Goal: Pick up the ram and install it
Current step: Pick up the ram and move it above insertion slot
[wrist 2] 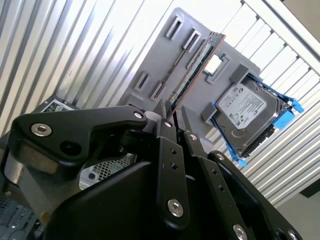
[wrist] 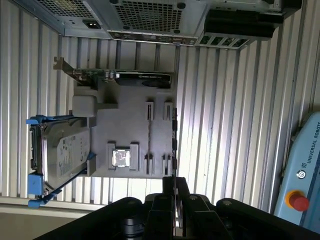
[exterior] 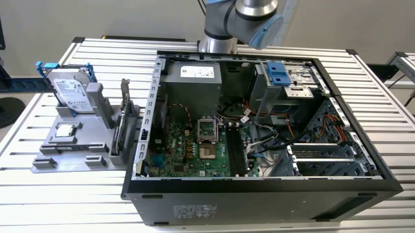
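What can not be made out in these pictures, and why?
Exterior view: the arm is cut off by the top edge.
Second wrist view: the gripper hides the near end of the ram.

Robotics lab or test cell. The worktop is slatted aluminium profile, with a second worktop of the same make at the exterior view's right. On it lies an open PC case with its motherboard bare. Beside the case sits a grey fixture with cut slots, holding loose parts — hard drive, card, ram. An industrial arm stands behind the case. In the first wrist view, a pendant with a red stop button. Plain grey wall behind — no furnishings of a home or shop.
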Tool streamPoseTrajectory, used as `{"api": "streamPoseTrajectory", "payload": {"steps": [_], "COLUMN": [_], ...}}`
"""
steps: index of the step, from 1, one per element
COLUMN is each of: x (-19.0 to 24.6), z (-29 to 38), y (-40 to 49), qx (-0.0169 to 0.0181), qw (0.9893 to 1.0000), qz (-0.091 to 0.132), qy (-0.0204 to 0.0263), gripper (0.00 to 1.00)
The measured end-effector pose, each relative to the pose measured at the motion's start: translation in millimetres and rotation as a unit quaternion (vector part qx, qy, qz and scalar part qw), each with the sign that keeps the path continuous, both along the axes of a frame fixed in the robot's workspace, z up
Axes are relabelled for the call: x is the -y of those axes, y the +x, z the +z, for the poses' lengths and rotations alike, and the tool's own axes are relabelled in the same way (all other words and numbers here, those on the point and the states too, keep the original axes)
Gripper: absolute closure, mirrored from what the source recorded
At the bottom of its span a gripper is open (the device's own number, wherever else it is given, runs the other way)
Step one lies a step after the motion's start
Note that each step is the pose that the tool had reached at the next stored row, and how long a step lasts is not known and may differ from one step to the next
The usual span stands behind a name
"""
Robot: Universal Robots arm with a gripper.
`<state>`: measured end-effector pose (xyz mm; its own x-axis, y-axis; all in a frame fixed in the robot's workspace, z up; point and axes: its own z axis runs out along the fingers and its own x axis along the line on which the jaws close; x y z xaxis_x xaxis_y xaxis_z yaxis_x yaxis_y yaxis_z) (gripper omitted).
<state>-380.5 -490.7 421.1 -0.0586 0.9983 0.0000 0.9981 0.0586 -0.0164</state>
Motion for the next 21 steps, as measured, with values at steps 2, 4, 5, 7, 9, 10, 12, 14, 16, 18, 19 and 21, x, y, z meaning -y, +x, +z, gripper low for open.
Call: {"api": "streamPoseTrajectory", "payload": {"steps": [2, 4, 5, 7, 9, 10, 12, 14, 16, 18, 19, 21], "x": [0.0, 0.0, 0.0, 0.0, 0.0, 0.0, 0.0, 0.0, 0.0, 0.0, 0.0, 0.0], "z": [0.0, 0.1, 0.1, 0.3, 0.1, 0.1, 0.1, 0.1, 0.1, 0.1, 0.1, 0.1], "y": [0.0, 0.0, 0.0, 0.9, 3.9, 7.7, 11.7, 14.9, 17.2, 19.4, 20.4, 22.2], "qx": [0.0, -0.0001, -0.0002, -0.0003, -0.0002, -0.0003, -0.0004, -0.0004, -0.0005, -0.0006, -0.0006, -0.0006], "qw": [1.0, 1.0, 1.0, 1.0, 1.0, 1.0, 1.0, 1.0, 1.0, 1.0, 1.0, 1.0], "qz": [0.0, 0.0, 0.0, 0.0, 0.0, 0.0, 0.0, 0.0, 0.0, 0.0, 0.0, 0.0], "qy": [0.0, 0.0, 0.0, -0.0002, 0.0, 0.0, 0.0, 0.0, 0.0, -0.0001, 0.0, 0.0], "gripper": [1.0, 1.0, 1.0, 1.0, 1.0, 1.0, 1.0, 1.0, 1.0, 1.0, 1.0, 1.0]}}
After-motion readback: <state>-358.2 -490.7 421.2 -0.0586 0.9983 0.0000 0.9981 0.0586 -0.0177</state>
